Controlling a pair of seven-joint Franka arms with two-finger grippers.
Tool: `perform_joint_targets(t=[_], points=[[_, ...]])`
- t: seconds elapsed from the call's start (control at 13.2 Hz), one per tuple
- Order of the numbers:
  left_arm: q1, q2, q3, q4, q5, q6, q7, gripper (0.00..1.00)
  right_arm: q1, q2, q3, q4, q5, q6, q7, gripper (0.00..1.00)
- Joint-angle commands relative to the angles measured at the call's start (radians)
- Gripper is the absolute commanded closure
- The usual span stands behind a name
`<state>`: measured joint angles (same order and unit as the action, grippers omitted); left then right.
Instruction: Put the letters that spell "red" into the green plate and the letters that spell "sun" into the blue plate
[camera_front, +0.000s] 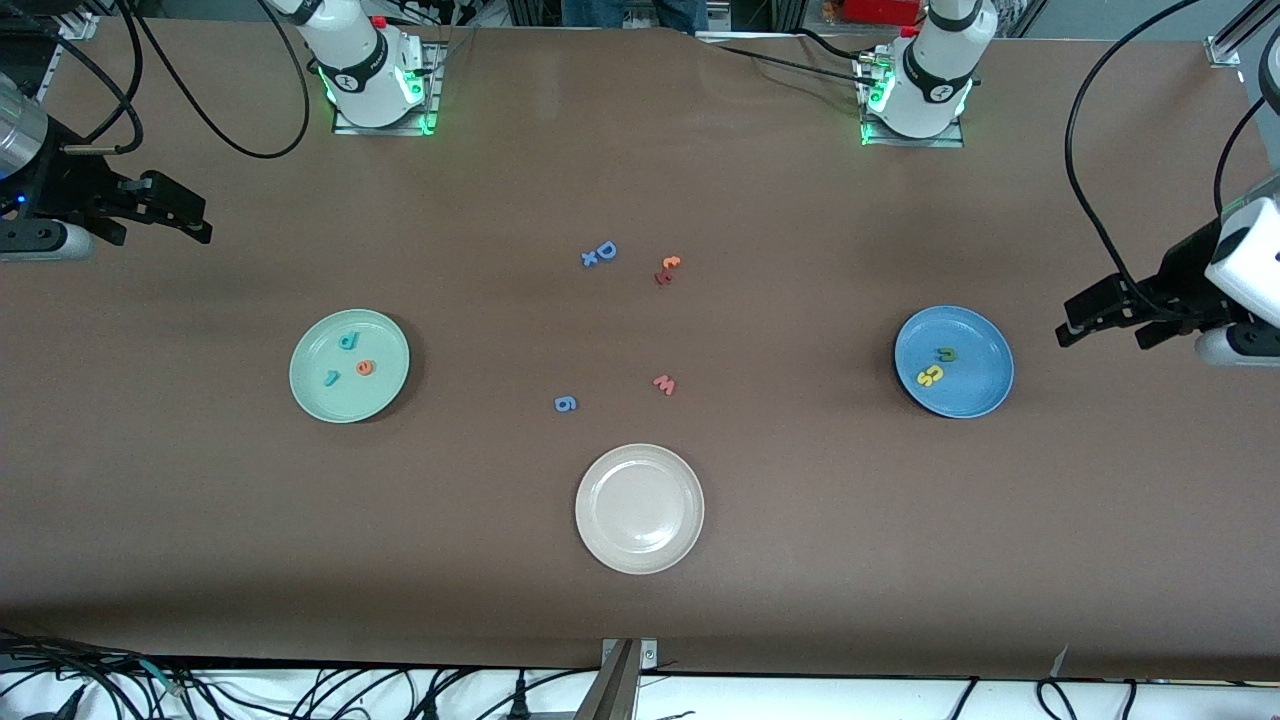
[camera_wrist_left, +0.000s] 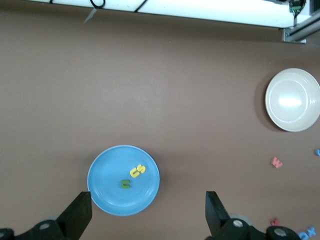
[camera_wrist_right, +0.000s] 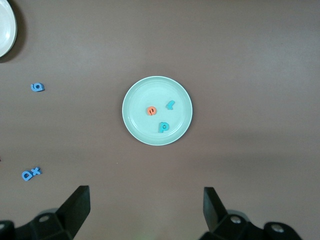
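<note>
The green plate (camera_front: 376, 396) lies toward the right arm's end of the table and holds a teal "d" (camera_front: 347, 341), an orange "e" (camera_front: 365, 368) and a teal "r" (camera_front: 331, 377). The blue plate (camera_front: 978, 388) lies toward the left arm's end. In it are an olive arch (camera_front: 946, 354), a yellow "s" (camera_front: 936, 373) and a yellow arch (camera_wrist_left: 134, 173) touching the "s". My right gripper (camera_front: 203, 222) hangs open and empty over the table's edge at its own end. My left gripper (camera_front: 1105, 333) is open and empty, raised just outside the blue plate.
A beige-white plate (camera_front: 640, 545) sits nearest the front camera at mid-table. Loose letters lie in the middle: a blue "D" with an "x" (camera_front: 599, 253), a small orange and red pair (camera_front: 667, 269), a pink "w" (camera_front: 664, 384) and a blue "6" (camera_front: 565, 403).
</note>
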<state>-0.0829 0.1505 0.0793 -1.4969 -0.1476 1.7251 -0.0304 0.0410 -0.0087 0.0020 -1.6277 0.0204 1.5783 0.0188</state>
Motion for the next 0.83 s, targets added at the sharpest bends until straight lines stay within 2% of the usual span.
perform_joint_targets(t=[0.0, 0.08, 0.3, 0.61, 0.76], points=[[0.028, -0.019, -0.036, 0.035, 0.036, -0.082, -0.052, 0.0, -0.004, 0.006, 0.001, 0.015, 0.013, -0.006, -0.011, 0.0], [0.053, -0.019, -0.065, 0.038, 0.036, -0.088, -0.072, 0.0, -0.004, 0.006, 0.001, 0.015, 0.013, -0.008, -0.011, 0.0], [0.077, -0.017, -0.17, 0.038, 0.143, -0.107, -0.072, 0.0, -0.003, 0.006, 0.003, 0.015, 0.007, -0.004, -0.008, 0.0], [0.074, -0.017, -0.167, 0.06, 0.126, -0.11, -0.08, 0.0, -0.004, 0.004, 0.003, 0.012, 0.01, -0.004, -0.014, 0.0], [0.063, -0.011, -0.133, 0.058, 0.129, -0.107, -0.071, 0.0, -0.004, 0.003, 0.003, 0.011, 0.012, -0.004, -0.016, 0.0]])
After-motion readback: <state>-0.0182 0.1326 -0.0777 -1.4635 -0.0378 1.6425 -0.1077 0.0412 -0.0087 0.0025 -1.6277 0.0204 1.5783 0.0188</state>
